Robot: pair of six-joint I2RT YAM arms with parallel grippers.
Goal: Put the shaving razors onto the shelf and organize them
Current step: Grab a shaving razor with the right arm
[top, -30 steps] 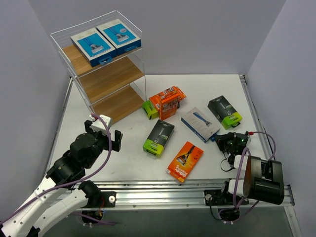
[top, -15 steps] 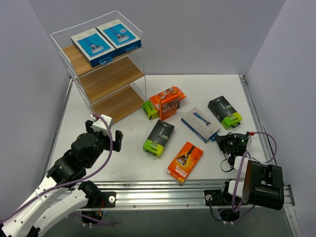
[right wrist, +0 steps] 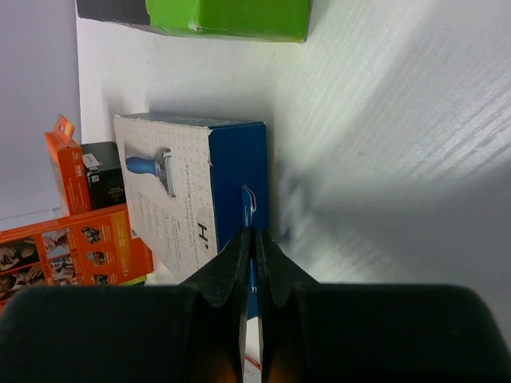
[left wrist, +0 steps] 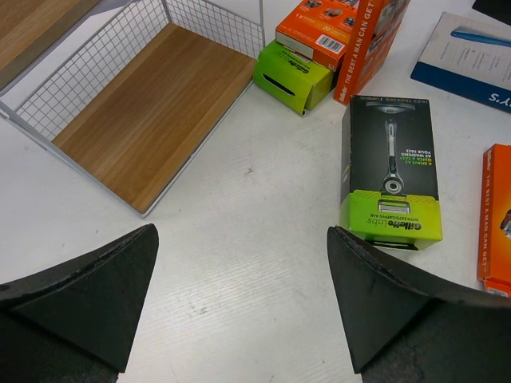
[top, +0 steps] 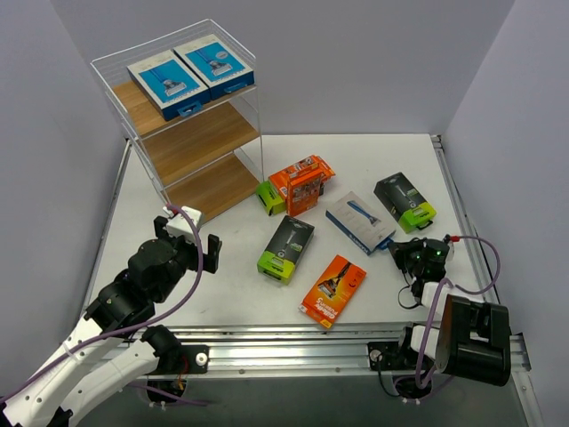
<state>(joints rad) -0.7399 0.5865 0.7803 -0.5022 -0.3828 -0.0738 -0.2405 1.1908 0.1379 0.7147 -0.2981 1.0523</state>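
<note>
Pick step — my right pincer (right wrist: 255,239) clenched on blue tab of blue-white razor pack (right wrist: 200,191) on bench (right wrist: 383,144); left pincer (left wrist: 243,231) released. Next, I'd guess — keep right shut, lift pack, carry to shelf (top: 200,138).

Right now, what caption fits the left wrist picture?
Open left gripper hovers before a black-and-green razor pack, near the shelf.
</note>
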